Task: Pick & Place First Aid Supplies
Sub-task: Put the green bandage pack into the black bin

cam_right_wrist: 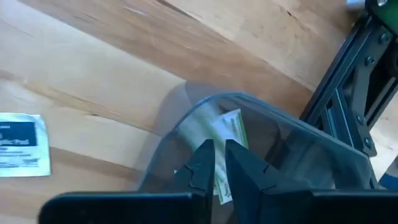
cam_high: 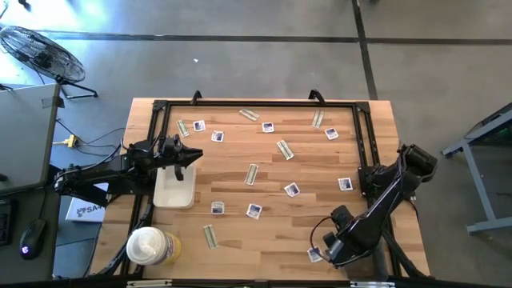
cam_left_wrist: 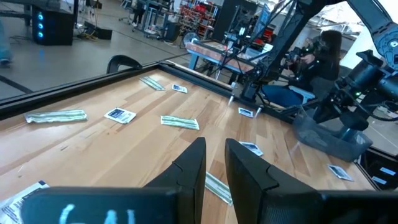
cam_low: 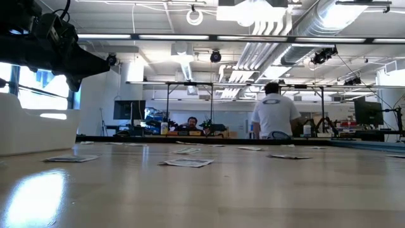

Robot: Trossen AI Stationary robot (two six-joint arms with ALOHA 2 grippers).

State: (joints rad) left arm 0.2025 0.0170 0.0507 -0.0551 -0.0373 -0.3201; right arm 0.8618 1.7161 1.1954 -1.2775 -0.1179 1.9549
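Toward five o'clock on the counter (cam_high: 264, 240), we find the right end effector (cam_right_wrist: 216, 163) poised over a clear bin (cam_right_wrist: 273, 149) at the wooden edge beside the black frame rail (cam_right_wrist: 348, 81). Its two dark fingers stand close together with a narrow gap, and a pale grey-green strip (cam_right_wrist: 227, 140) lies between them; whether they pinch it or have let go, we cannot tell. A square white packet (cam_right_wrist: 22, 146) with dark print lies flat on the wood just beside the bin.

At nine o'clock, we see the left end effector (cam_high: 182, 154) hanging above the white tray (cam_high: 176, 192), its fingers (cam_left_wrist: 193, 171) nearly together with a slim gap and nothing between them.

Across the middle of the counter we count many first aid supplies lying flat and well apart: square packets such as those at (cam_high: 291, 190), (cam_high: 254, 211), (cam_high: 218, 208), (cam_high: 345, 184), (cam_high: 267, 127) and (cam_high: 217, 136), and strips at (cam_high: 284, 150), (cam_high: 252, 174), (cam_high: 249, 114), (cam_high: 318, 120) and (cam_high: 210, 236). One more packet (cam_high: 314, 254) lies near the right arm at five o'clock.

At seven o'clock stands a round white-lidded tub (cam_high: 148, 246).

From counter height, we see a person in a white shirt (cam_low: 276, 114) in the room beyond.
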